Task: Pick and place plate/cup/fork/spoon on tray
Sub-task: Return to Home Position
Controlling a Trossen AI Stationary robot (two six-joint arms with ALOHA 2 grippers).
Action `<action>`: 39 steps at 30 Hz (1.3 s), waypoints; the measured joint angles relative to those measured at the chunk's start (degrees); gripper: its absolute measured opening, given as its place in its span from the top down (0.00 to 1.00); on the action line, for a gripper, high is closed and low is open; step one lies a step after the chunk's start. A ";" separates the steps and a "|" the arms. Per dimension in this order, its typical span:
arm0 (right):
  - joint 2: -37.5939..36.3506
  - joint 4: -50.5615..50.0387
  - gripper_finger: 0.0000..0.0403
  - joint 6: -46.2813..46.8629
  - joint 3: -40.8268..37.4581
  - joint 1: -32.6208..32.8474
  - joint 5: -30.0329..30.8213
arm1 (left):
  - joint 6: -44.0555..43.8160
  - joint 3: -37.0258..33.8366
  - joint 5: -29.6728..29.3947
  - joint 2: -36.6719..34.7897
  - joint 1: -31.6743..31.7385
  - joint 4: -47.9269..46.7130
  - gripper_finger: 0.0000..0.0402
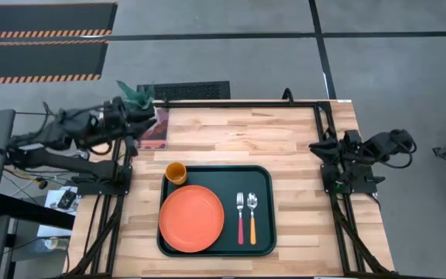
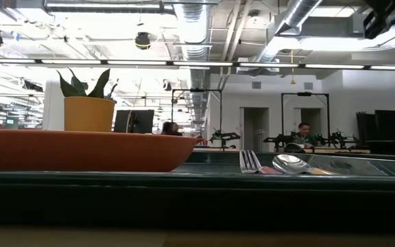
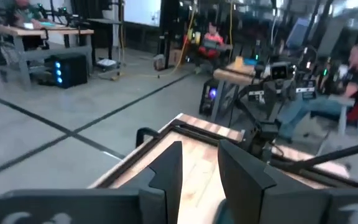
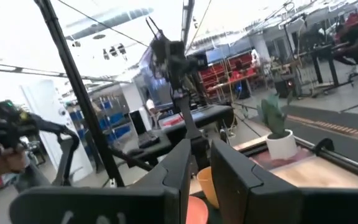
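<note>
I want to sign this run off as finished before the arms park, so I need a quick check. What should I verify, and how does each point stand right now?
1. Plate inside the tray: ok, lying flat on the left half.
2. Cup on the tray: ok, in the corner beside the plate, close to the rim.
3. Fork and spoon on the tray: ok, side by side, apart from the plate.
4. Left gripper empty: ok, fingers apart with nothing between them, arm by the table's left edge.
5. Right gripper empty: ok, fingers apart, arm by the right edge.
6. Both arms fully parked: cannot tell.
</note>
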 joint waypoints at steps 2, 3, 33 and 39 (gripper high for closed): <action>-0.04 0.07 0.78 -0.65 -0.33 0.01 0.10 | -2.78 -7.58 0.01 -5.87 0.03 3.38 0.78; -0.12 -0.81 0.78 -1.05 -0.50 -0.01 -0.11 | -4.13 -10.98 0.00 -8.67 0.05 4.87 0.78; -0.13 13.04 0.78 12.38 -21.41 -4.20 1.50 | -21.41 -54.39 3.29 -37.46 -0.01 15.81 0.78; -0.12 11.24 0.78 12.37 -21.43 -4.20 -1.37 | -19.24 -56.99 1.63 -36.16 -0.04 21.81 0.78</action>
